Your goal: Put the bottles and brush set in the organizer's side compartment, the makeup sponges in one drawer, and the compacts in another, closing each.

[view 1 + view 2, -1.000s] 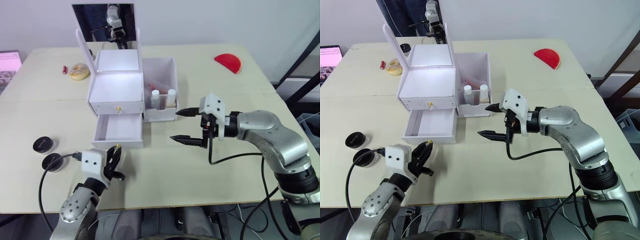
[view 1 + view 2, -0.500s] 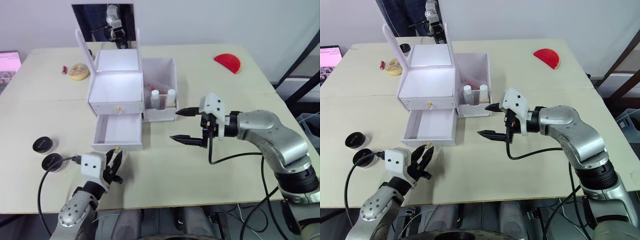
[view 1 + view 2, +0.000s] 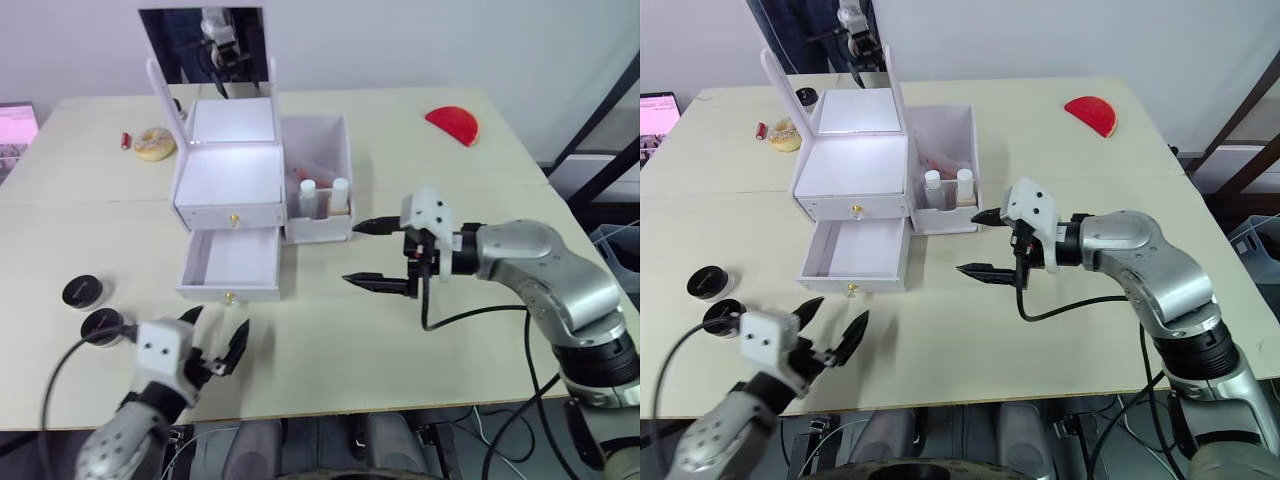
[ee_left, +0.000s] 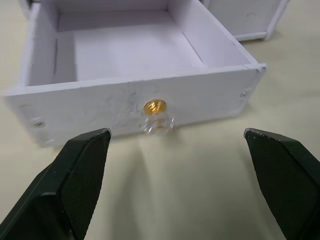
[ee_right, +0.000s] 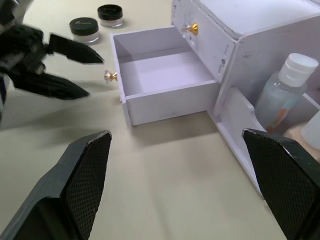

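The white organizer (image 3: 230,180) stands mid-table with its lower drawer (image 3: 232,262) pulled out and empty. Its side compartment (image 3: 318,135) holds two white-capped bottles (image 3: 309,195) and a pink item behind them. Two black compacts (image 3: 82,290) lie on the table at the left. My left gripper (image 3: 215,325) is open just in front of the drawer's gold knob (image 4: 155,107), not touching it. To the right of the organizer my right gripper (image 3: 353,253) hovers open and empty, pointing at the drawer. A red half-round sponge (image 3: 452,122) lies at the back right.
A beige round piece (image 3: 154,143) and a small red stick (image 3: 128,139) lie at the back left. A mirror lid (image 3: 205,45) stands up behind the organizer. Bare tabletop spreads in front of the drawer and to the right.
My left gripper has opened wide and drawn back from the drawer knob toward the table's front edge. The drawer stays pulled out. The right arm has not moved.
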{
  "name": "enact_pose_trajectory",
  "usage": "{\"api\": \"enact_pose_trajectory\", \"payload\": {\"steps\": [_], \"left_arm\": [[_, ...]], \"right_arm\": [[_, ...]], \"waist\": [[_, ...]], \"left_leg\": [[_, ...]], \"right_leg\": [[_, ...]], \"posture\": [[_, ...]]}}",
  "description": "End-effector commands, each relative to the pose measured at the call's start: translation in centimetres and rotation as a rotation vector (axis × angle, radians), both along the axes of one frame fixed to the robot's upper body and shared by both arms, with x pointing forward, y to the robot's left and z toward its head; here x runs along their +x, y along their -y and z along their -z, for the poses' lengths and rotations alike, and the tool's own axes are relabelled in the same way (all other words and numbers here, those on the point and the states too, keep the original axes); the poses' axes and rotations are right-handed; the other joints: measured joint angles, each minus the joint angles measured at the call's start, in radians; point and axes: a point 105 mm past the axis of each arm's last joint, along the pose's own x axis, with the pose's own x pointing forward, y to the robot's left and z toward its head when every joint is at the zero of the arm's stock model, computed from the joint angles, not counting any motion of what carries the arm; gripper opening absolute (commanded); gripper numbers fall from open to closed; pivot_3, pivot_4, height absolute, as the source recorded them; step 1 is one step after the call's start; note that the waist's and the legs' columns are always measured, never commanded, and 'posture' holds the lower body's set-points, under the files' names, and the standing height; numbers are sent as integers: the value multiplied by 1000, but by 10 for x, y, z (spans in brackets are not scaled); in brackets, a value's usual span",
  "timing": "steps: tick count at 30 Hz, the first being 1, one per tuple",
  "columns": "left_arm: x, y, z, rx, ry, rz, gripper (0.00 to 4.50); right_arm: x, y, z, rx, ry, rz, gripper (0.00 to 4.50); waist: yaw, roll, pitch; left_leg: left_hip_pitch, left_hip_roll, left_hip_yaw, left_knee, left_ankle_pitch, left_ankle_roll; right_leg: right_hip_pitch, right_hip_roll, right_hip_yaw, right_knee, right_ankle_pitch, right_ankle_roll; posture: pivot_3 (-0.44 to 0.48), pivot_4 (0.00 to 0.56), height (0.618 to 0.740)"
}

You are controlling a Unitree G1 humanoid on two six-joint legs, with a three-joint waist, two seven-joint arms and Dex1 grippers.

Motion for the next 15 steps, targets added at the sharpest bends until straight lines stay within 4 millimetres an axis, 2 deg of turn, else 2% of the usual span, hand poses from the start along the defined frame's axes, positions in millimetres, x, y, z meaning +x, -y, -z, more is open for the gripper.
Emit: {"api": "enact_pose_trajectory", "payload": {"steps": [1,4,9,11,15], "left_arm": [[-16,-18,-27,26,26,73,4477],[-29,-50,-39,59,-7,108,4477],[-41,-142,-67,119,-61,-6,4477],[-43,-169,-78,141,-42,-56,4477],[-41,-200,-92,179,-32,-85,4477]], "right_arm": [[-1,22,-12,31,30,26,4500],[0,42,-13,46,36,58,4500],[0,88,-8,20,48,117,4500],[-1,106,-5,8,50,153,4500],[-8,137,2,-22,31,222,4500]], "waist": [[2,0,0],[0,-1,0],[-5,0,0],[-7,0,0],[-7,0,0]], "left_leg": [[0,0,0,0,0,0],[-1,0,0,2,0,0],[-1,0,2,3,0,0],[0,1,2,3,0,0],[-1,1,5,3,0,0]], "right_leg": [[0,0,0,0,0,0],[0,0,0,-1,0,0],[-2,-1,0,-1,0,0],[-5,-1,-1,-1,-1,0],[-4,-2,0,-2,0,0]], "posture": [[0,150,739],[0,150,739],[0,150,739],[0,150,739],[0,150,739]]}}
